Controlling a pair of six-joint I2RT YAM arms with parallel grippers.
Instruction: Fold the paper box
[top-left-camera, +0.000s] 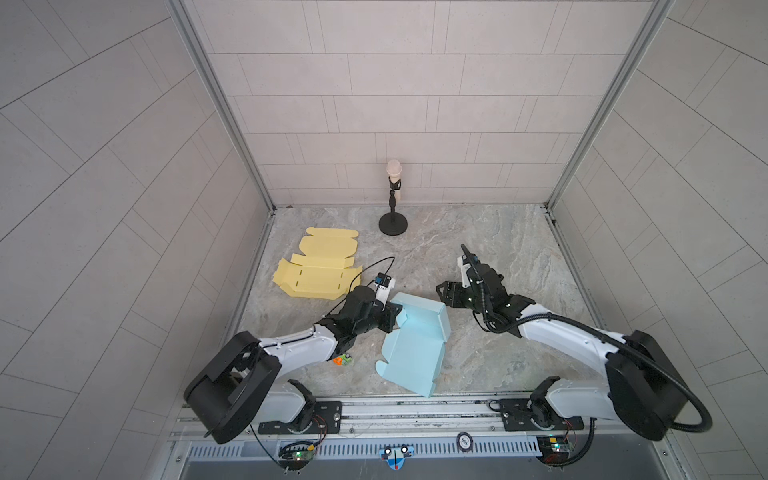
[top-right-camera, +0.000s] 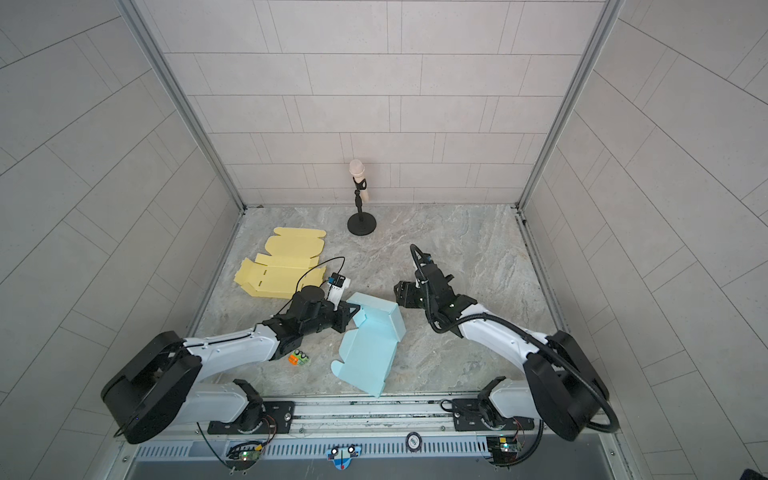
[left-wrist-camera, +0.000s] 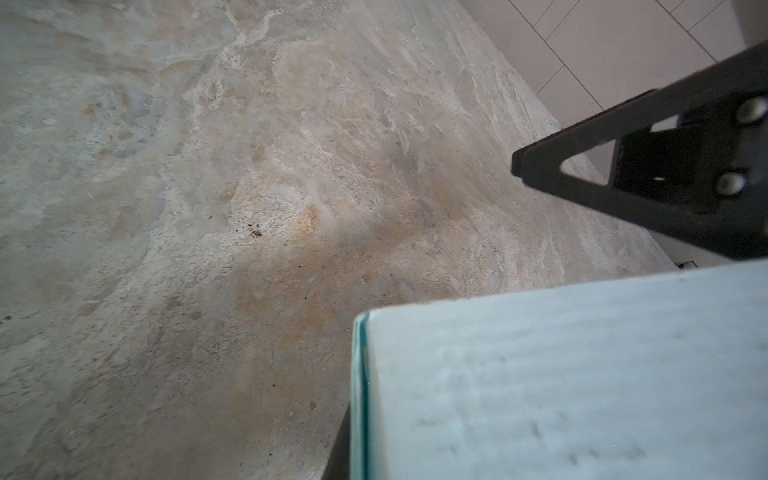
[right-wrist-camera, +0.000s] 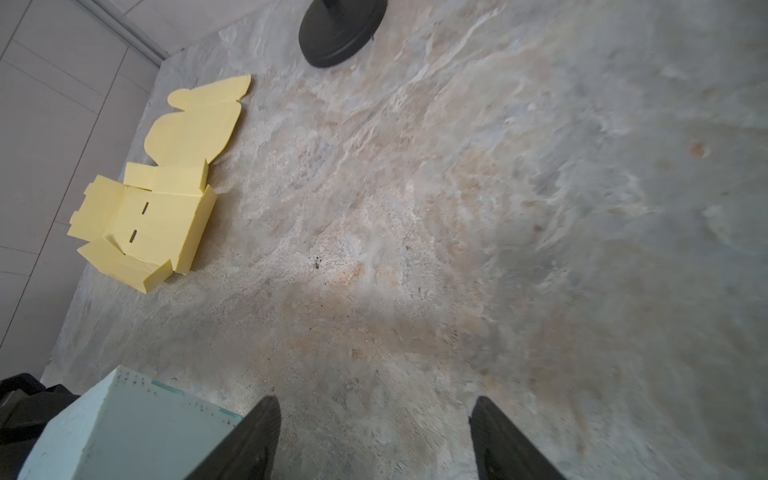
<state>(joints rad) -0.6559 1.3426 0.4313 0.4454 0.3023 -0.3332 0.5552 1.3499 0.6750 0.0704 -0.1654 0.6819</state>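
Tightly on blue box (top-left-camera: 415, 347) — left gripper (top-left-camera: 394, 319)

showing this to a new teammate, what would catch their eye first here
The half-folded blue paper box at the middle front of the table stands out, with the left fingers shut on its left edge and the right fingers open just to its right. Next comes the flat yellow box at the back left, and a standing microphone at the back centre.
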